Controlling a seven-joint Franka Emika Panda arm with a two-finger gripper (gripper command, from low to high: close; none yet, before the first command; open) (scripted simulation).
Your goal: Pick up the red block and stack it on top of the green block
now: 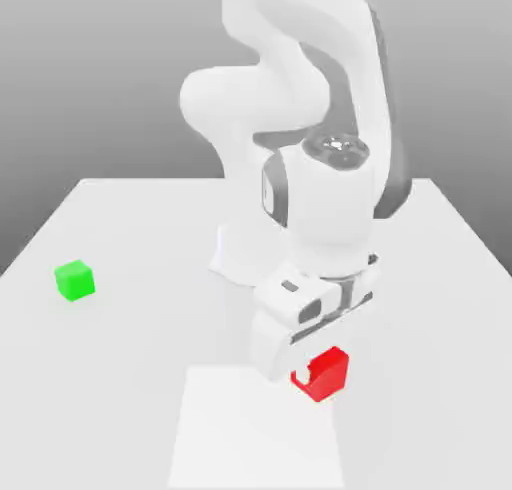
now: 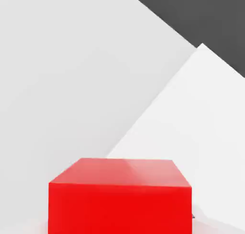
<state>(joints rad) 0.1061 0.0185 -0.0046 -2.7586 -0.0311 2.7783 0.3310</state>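
The red block point(image 1: 328, 371) lies near the front of the white table, towards the exterior view's right of centre. My gripper point(image 1: 306, 364) is down right at it, and the white hand covers the block's upper left part. In the hand view the red block point(image 2: 119, 199) looms very close, showing its top face and one side face. The green block point(image 1: 74, 279) sits alone on the table far off at the exterior view's left, apart from the arm.
The arm's white base point(image 1: 240, 258) stands at the middle of the table behind the hand. A lighter rectangular patch point(image 1: 255, 428) marks the tabletop under and in front of the red block. The table edge point(image 1: 30, 238) slants along the exterior view's left.
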